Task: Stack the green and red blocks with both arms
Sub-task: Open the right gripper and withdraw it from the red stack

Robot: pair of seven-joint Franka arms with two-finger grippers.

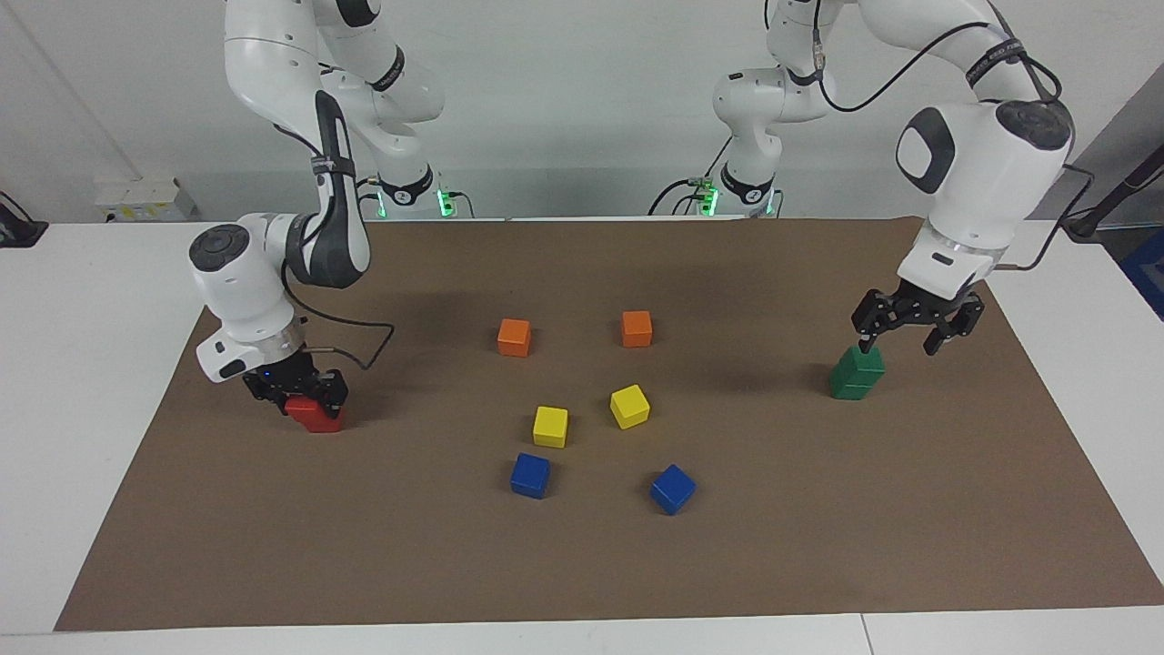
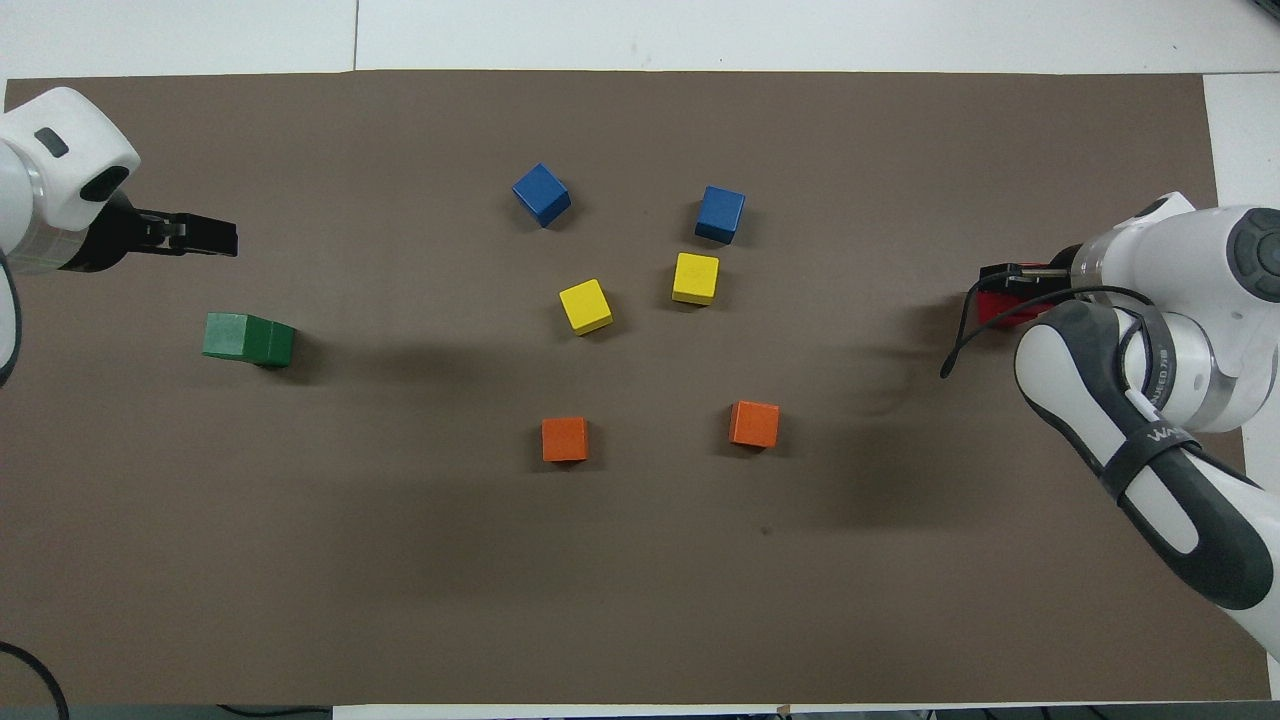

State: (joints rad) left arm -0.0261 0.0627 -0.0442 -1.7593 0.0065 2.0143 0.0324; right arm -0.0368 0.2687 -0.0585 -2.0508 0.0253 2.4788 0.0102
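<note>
green stack (image 1: 856,374) (image 2: 247,339): I see two dark green cubes, one on the other, edges nearly flush, on the brown mat near its edge at the left arm's end.
left gripper (image 1: 913,343): I read its fingers as spread, hanging well above the green stack and off to one side, no fingertip close to the top cube.
red blocks (image 1: 315,414) (image 2: 1003,305): bright red, near the mat's edge at the right arm's end; I can't separate two cubes.
right gripper (image 1: 305,393): low, opening at the red.
</note>
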